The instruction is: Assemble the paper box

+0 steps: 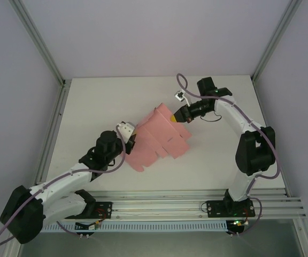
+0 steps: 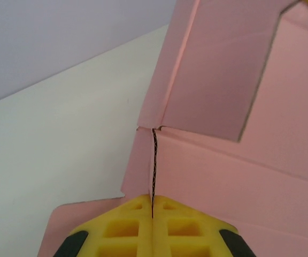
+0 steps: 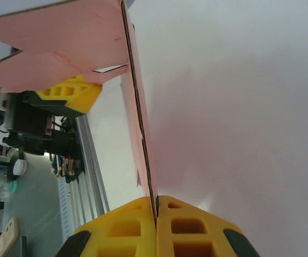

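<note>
Near the middle of the tabletop (image 1: 100,101), the paper box (image 1: 156,136) is not yet a box: it is a partly folded pink card sheet, slung between my two grippers instead of lying flat. Its near flaps droop toward the surface, and I cannot tell whether they touch it.

My left gripper (image 1: 132,138) is pressed together on the sheet's left edge. From the left wrist, the thin card edge runs straight into the seam between my yellow fingers (image 2: 124,227), right beside a fold line where one panel stands up from the next. My right gripper (image 1: 175,116) is likewise pinched shut on the far-right edge, with the card seen edge-on rising from between the pads.

I judge that these two opposed grips are there to hold the sheet taut and raised, so that a panel can hinge along its crease without the rest sliding away.

My left arm is raised, bends at the far left and reaches forward and to the right, with the wrist turned toward the sheet. My right arm stands tall at the shoulder, bends at the far right and reaches back leftward, with the gripper tilted down onto the card.
</note>
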